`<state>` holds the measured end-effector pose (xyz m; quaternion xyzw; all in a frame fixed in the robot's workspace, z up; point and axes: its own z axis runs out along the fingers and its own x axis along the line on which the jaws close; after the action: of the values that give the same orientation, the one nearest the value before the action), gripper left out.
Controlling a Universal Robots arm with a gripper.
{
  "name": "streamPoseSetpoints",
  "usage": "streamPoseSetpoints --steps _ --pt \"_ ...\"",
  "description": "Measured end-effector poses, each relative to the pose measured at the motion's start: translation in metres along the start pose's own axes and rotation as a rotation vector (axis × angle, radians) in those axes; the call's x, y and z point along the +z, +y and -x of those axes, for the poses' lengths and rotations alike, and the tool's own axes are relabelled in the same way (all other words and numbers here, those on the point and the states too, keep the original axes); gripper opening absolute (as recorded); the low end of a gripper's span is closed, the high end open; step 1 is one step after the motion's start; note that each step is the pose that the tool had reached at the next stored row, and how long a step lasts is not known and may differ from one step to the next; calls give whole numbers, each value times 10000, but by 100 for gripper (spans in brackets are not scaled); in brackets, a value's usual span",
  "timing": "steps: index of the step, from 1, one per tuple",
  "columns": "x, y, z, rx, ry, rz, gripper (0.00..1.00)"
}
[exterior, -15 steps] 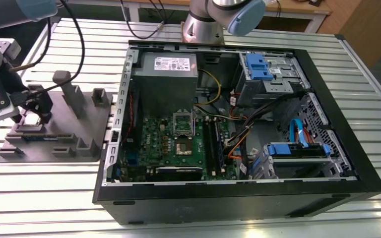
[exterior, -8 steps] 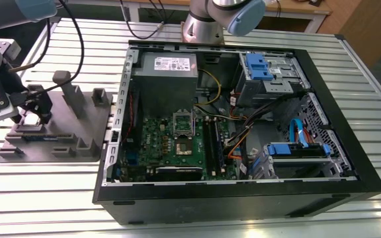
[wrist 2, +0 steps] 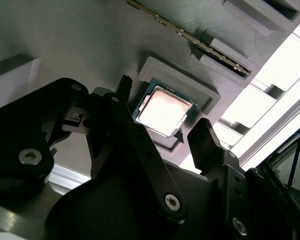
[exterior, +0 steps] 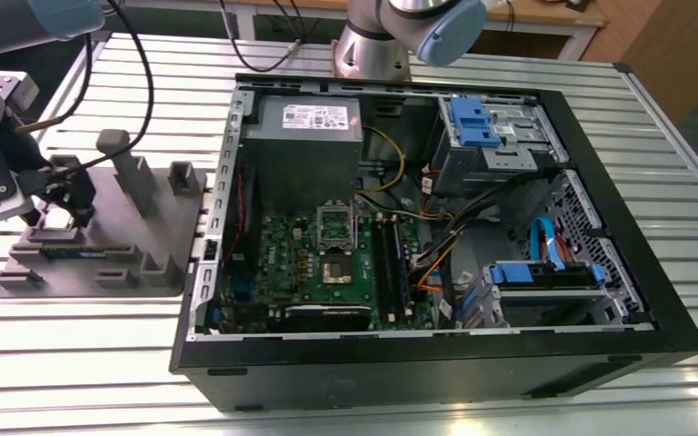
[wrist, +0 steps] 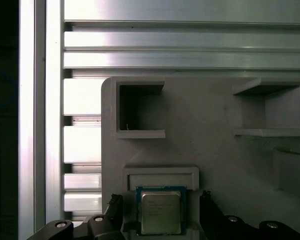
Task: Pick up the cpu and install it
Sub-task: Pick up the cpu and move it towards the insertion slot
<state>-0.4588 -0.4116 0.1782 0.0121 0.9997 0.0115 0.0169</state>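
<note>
Table (exterior: 83, 363): slatted metal top, carries everything.
PC case (exterior: 422, 377): black, lying open, motherboard (exterior: 324, 263) facing up inside.
Fixture tray (exterior: 155, 245): gray, just beside the case on the exterior view's left.
Gripper (exterior: 64, 213): over the tray's left side, jaws apart, holding nothing; fingers (wrist 2: 202, 137) flank the cpu with gaps on both sides.
Memory stick (wrist 2: 190, 37): lying in a tray slot near the cpu.
Cpu (wrist 2: 164, 111) (wrist: 160, 212): flat in its square tray recess, shiny top up, between the fingers.
</note>
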Motion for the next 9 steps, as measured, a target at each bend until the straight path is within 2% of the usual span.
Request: streamPoseSetpoints --steps 3,4,9 --pt "0 0 0 1 -1 -1 64" --pt "1 0 0 0 -1 0 57" --pt "0 0 0 0 -2 1 57"
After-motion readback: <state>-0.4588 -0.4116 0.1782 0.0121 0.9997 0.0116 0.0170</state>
